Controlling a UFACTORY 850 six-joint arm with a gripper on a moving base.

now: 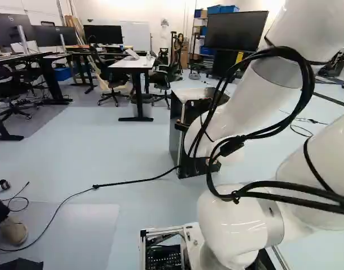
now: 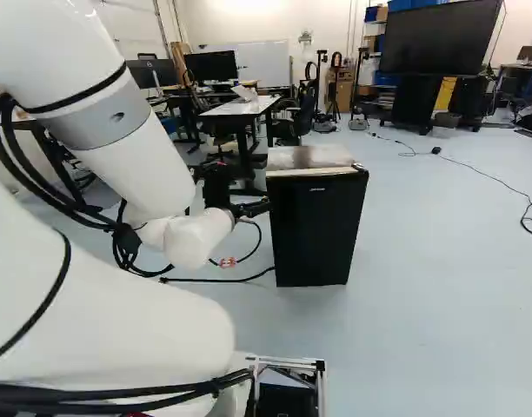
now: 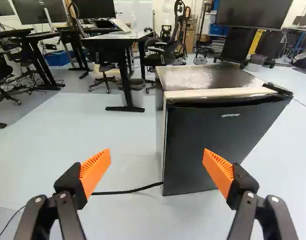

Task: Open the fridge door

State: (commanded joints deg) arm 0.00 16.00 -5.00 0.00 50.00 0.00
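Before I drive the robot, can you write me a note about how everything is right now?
End effector: open, holding nothing, pointing towards one side edge of the door.
Fridge: standing on the floor ahead.
Done: the arm reaches out towards the fridge, but the door looks shut.
Left: probably line up with the door's free edge, get hold of it, then pull it open.

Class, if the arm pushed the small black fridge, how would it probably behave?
The fridge looks stiff and probably heavy: a boxy shape standing upright on the floor. A push high up might rock it, as it stands taller than wide. Its flat, smooth door would likely offer little grip.
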